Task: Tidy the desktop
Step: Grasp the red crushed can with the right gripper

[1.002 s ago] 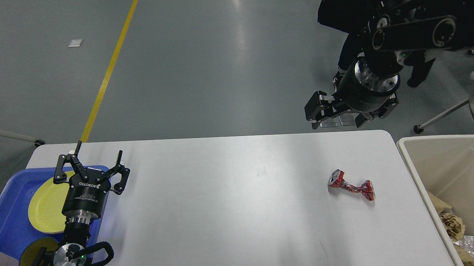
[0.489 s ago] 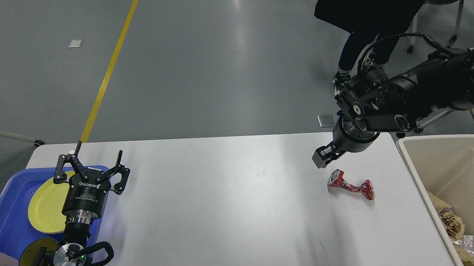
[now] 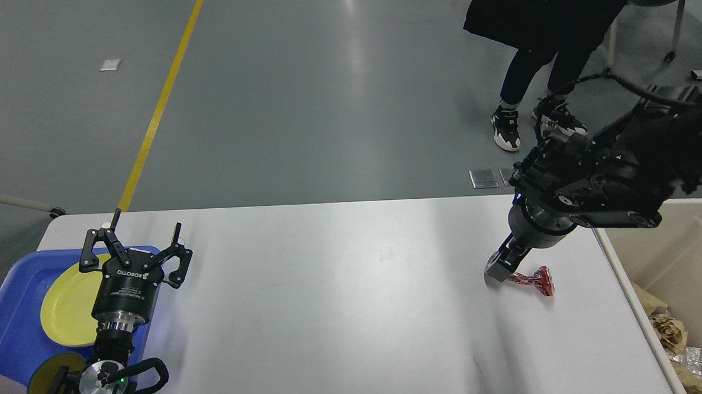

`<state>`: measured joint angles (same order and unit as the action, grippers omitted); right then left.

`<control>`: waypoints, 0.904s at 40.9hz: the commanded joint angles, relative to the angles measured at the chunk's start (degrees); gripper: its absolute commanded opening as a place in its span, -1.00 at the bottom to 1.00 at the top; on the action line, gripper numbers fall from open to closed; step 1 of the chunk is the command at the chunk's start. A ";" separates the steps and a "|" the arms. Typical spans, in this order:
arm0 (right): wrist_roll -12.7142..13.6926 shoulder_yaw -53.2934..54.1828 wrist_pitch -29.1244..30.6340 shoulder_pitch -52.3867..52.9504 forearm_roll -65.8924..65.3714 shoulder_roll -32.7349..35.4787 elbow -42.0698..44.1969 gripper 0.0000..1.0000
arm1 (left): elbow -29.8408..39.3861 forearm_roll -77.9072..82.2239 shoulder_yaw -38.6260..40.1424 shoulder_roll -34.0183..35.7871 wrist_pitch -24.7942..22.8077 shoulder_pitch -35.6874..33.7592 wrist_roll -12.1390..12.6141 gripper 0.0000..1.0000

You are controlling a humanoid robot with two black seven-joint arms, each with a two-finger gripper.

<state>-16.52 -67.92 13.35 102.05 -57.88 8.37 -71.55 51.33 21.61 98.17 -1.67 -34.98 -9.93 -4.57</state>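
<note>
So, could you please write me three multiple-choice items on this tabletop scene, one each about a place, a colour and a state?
1. Where does the crushed red can lie?
A. on the blue tray
B. on the desktop near its right end
C. inside the beige bin

2. What colour is the plate on the blue tray?
A. yellow
B. white
C. red

3. How does the left gripper stand?
A. shut on the plate
B. open, holding nothing
C. shut on the can

Answers:
1 B: the can rests on the white desktop, just left of the beige bin, with the right gripper down at its left end.
2 A: the plate is plainly yellow against the blue tray.
3 B: its fingers are spread apart with nothing between them.
</note>
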 commanded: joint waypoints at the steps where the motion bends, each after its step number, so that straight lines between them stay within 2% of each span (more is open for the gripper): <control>1: 0.35 0.51 -2.62 -2.29 -1.36 -0.37 0.01 0.65 | -0.01 0.01 0.00 0.00 0.00 0.00 0.09 0.93; 13: 0.88 -0.37 -3.50 -6.77 -1.18 -1.43 1.32 0.65 | -0.01 0.01 0.00 0.00 0.00 0.00 0.00 0.93; 37: 0.62 -5.64 -8.51 -25.23 -1.09 -4.50 25.84 0.59 | 0.08 0.01 0.00 0.00 0.00 0.00 0.00 0.93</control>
<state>-15.80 -72.09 5.51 80.30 -58.94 4.62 -50.99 51.33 21.61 98.17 -1.67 -34.98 -9.93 -4.55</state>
